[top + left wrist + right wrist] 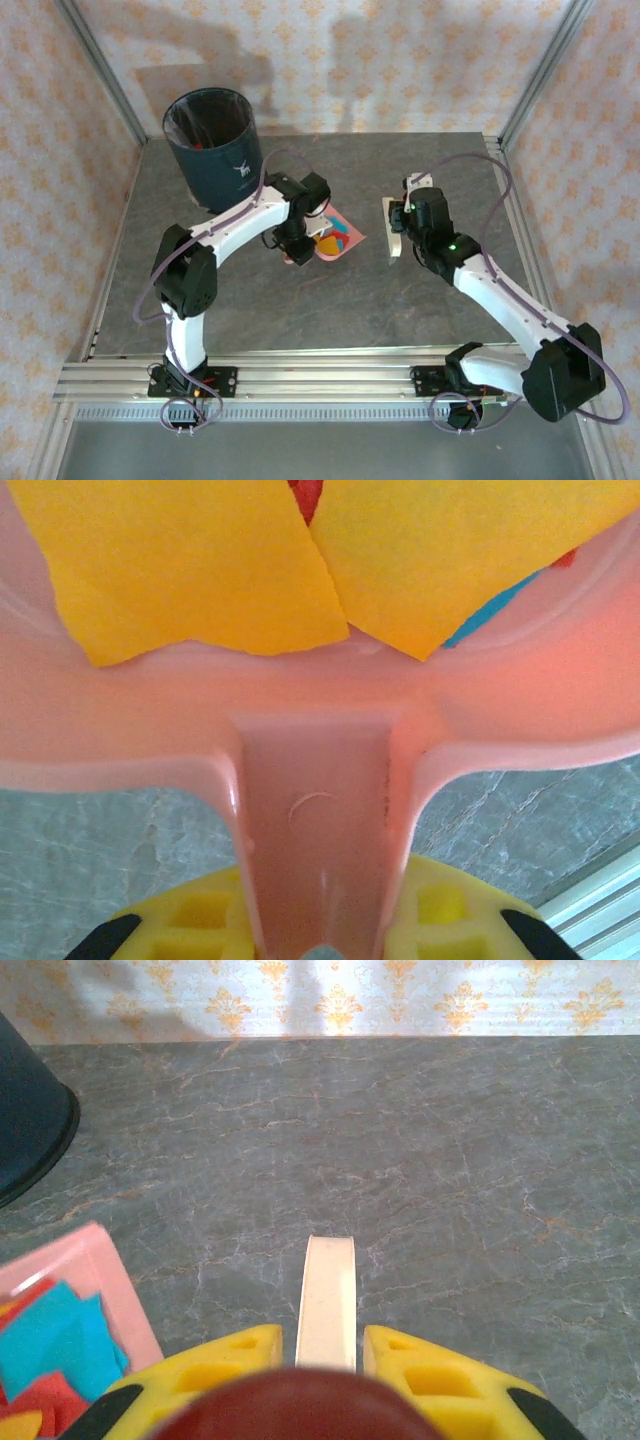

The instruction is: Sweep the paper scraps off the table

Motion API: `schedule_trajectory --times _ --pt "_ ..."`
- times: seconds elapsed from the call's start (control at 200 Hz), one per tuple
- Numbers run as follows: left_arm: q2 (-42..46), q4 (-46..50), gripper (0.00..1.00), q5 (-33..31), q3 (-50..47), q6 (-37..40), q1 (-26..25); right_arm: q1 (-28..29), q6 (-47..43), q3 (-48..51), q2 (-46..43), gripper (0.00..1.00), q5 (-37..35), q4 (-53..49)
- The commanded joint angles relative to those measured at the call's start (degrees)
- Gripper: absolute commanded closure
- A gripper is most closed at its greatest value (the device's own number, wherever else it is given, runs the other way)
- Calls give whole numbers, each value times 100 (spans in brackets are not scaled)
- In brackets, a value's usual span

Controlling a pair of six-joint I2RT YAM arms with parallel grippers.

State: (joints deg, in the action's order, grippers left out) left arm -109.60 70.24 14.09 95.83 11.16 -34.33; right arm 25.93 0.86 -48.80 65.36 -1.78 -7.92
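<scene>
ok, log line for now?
left hand: shut on pink plastic dustpan | right hand: shut on cream flat handle | coloured paper scraps: in dustpan

On the top external view I read a dark blue round bin (212, 145) standing upright at the far left, fitted with a clear liner and marked with a small white emblem. Its base edge shows at the left of the right wrist view (30, 1120).

A pink dustpan (352, 240) sits near the centre, apart from the bin. The left wrist view shows its flat handle (320, 830) running toward me.

A cream-white brush (392, 235) stands right of the dustpan, not touching it; its narrow handle (327, 1300) points away.

Patterned wallpaper (350, 60) and silver frame posts (100, 70) enclose the cell.
</scene>
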Motion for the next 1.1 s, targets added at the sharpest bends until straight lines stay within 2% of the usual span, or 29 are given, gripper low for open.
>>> schedule_trajectory --times 0.0,0.305,0.6,0.916,1.096 --pt "325 221 100 -245 463 -155 181 -18 52 71 -290 100 -106 -91" --pt "528 607 100 -35 1542 -267 708 -16 37 89 -437 100 61 -340" --pt "329 827 100 294 2667 -504 1291 -9 78 81 -437 100 113 -401" --pt "-246 854 100 1247 3962 -1106 2015 -11 133 98 -410 100 178 -421" --pt "-364 415 100 1984 4110 -1715 2589 -11 142 115 -402 100 178 -427"
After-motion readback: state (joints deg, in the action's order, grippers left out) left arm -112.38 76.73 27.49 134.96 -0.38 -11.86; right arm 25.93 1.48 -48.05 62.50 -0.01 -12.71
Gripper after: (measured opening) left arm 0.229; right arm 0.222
